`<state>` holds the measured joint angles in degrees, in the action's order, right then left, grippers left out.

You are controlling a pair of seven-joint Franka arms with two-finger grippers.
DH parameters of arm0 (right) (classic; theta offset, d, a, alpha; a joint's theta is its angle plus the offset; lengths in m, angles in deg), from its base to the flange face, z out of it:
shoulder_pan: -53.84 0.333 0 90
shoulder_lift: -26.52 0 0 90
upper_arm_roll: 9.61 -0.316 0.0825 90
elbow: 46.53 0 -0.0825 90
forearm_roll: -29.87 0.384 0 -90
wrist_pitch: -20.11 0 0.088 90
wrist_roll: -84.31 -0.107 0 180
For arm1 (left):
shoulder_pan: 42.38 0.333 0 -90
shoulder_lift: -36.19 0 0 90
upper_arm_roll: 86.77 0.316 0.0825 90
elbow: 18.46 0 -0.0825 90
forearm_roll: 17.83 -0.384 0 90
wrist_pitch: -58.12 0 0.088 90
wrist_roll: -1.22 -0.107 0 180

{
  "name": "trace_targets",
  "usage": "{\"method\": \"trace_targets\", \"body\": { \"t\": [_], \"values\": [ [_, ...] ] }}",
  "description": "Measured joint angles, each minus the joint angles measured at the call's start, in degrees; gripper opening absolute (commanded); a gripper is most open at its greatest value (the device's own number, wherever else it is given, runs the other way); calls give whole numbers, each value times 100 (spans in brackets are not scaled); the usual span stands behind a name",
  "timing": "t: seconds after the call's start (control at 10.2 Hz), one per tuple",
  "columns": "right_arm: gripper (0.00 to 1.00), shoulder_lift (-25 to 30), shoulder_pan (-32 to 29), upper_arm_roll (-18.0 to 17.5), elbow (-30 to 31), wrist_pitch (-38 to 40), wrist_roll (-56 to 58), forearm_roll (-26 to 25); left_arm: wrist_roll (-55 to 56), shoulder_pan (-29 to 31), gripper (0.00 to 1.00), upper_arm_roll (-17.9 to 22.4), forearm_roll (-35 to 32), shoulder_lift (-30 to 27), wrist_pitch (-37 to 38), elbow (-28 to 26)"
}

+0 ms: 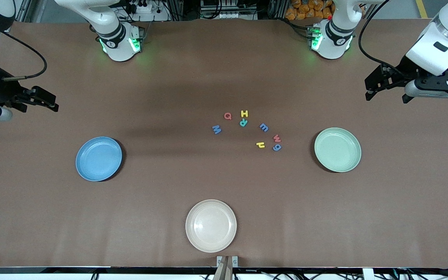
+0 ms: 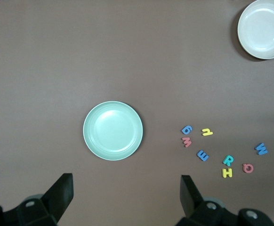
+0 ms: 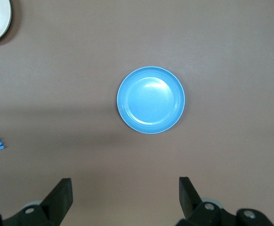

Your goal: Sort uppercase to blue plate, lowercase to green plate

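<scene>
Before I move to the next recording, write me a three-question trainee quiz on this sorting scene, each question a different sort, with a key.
1. True or false: the blue plate already holds a letter.
2. Multiple choice: which letter lies nearest the green plate? A) blue M B) red Q C) blue g
3. Fill in: the left gripper and the right gripper both hang with fingers ____, holding nothing.

Key
1. False: all three plates, the cream plate included, are bare.
2. C: it sits beside the red w, toward the left arm's end of the table.
3. open
</scene>
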<state>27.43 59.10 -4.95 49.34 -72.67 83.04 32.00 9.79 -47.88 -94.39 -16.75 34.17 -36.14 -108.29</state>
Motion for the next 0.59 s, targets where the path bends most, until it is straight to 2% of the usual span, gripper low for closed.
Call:
{"method": "trace_targets", "body": {
  "t": [0.59],
  "values": [
    [100,0,6,-1,-1,-30,0,3,0,0,100,16,0,0,0,-48]
  ]
}}
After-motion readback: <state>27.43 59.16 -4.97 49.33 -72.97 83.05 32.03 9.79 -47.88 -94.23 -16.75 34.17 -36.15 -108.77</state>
